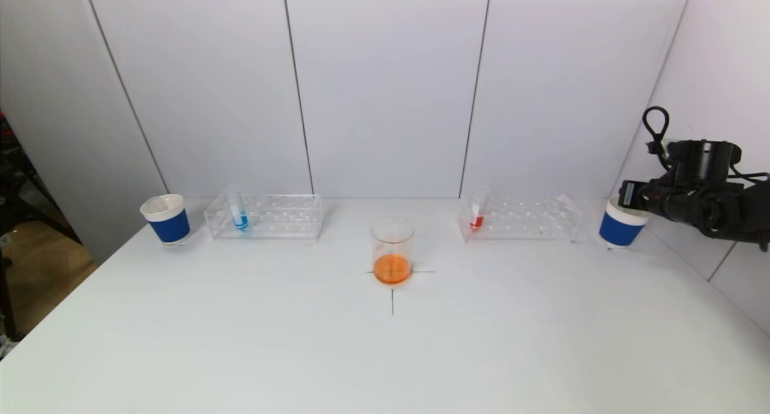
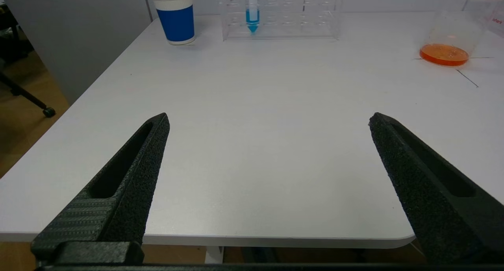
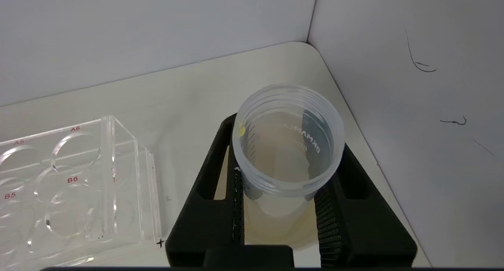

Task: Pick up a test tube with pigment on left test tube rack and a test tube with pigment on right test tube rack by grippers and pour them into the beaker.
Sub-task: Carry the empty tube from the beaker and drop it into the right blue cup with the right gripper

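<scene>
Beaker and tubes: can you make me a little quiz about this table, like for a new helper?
1. True or false: the beaker holds orange liquid.
2. What colour is the liquid in the test tube standing in the left rack? A red, B blue, C green.
3. Fill in: the right pincer is ____ on the clear tube.

Key: 1 true; 2 B; 3 shut.

My fingers [image 2: 130, 176]: matt black plastic, grainy rough, ribbed pads. Tube [image 3: 287, 145] in my right grip: clear plastic, threaded rim. Racks [image 1: 264, 216]: glossy clear acrylic. Beaker [image 1: 392, 250]: clear glass. Table [image 2: 256, 125]: smooth matt white. Cups [image 1: 166, 218]: paper-like.
</scene>
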Tool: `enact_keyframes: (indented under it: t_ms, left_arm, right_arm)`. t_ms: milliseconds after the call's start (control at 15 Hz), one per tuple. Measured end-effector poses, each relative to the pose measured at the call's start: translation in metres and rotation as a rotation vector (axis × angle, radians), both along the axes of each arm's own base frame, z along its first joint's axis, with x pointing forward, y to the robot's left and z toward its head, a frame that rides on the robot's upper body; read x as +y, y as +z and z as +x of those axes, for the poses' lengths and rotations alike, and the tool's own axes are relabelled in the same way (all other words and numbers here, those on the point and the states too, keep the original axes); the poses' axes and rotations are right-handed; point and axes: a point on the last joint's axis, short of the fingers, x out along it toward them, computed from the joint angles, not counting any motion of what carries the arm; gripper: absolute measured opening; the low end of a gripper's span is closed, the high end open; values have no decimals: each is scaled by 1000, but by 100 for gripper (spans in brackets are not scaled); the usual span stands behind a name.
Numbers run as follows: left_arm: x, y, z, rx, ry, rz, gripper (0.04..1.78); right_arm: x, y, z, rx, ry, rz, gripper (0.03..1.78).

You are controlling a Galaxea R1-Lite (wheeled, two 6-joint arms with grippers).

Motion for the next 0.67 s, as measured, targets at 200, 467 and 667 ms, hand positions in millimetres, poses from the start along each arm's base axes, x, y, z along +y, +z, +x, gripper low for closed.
enact_keyframes:
  t_ms: [200, 467, 667]
  left_arm:
    - [0, 0, 0, 0, 0, 0, 177]
    - [0, 0, 0, 0, 0, 0, 177]
    - [0, 0, 0, 0, 0, 0, 177]
  right_arm:
    - [0, 0, 0, -4, 0, -2, 63]
    - [-1, 0, 0, -5, -1, -3, 111]
    - [-1, 0, 0, -6, -3, -2, 153]
